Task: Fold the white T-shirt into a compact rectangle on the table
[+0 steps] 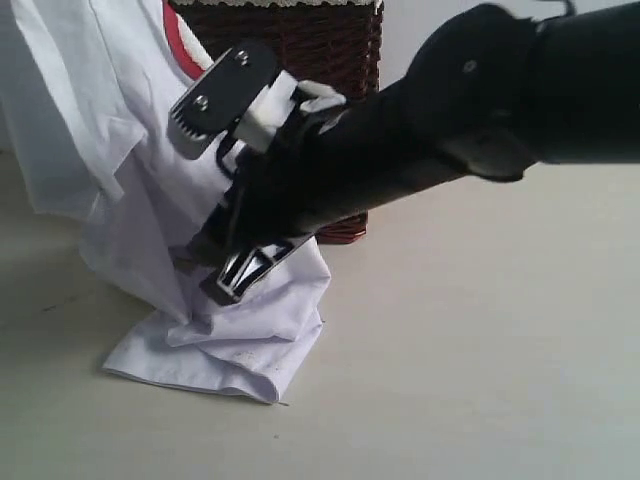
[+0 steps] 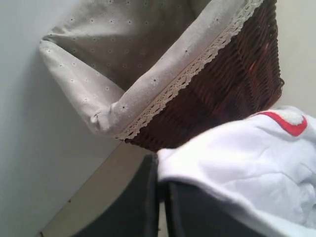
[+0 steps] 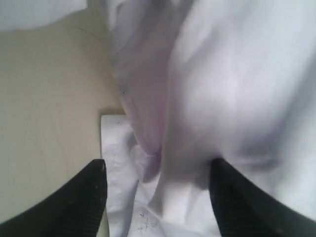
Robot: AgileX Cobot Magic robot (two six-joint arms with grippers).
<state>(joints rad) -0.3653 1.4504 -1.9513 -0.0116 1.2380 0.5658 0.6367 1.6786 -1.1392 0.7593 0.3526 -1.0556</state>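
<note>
The white T-shirt (image 1: 130, 170) hangs from above the exterior view's top left, a bit of red trim (image 1: 180, 45) showing. Its lower end lies crumpled on the table (image 1: 480, 350). In the left wrist view my left gripper (image 2: 160, 190) is shut on a fold of the T-shirt (image 2: 237, 158), held up beside the basket; this gripper is out of the exterior view. My right gripper (image 1: 200, 205) reaches across from the right and stands open, one finger on each side of the hanging cloth. In its wrist view the right gripper (image 3: 158, 168) straddles the T-shirt (image 3: 227, 89) well above the table (image 3: 44, 98).
A dark brown wicker basket (image 1: 320, 50) stands behind the shirt. Its beige lace-edged liner (image 2: 123, 49) and the basket (image 2: 222, 84) take up the upper part of the left wrist view. The black right arm (image 1: 450, 120) crosses the exterior view. Bare table lies to the right and front.
</note>
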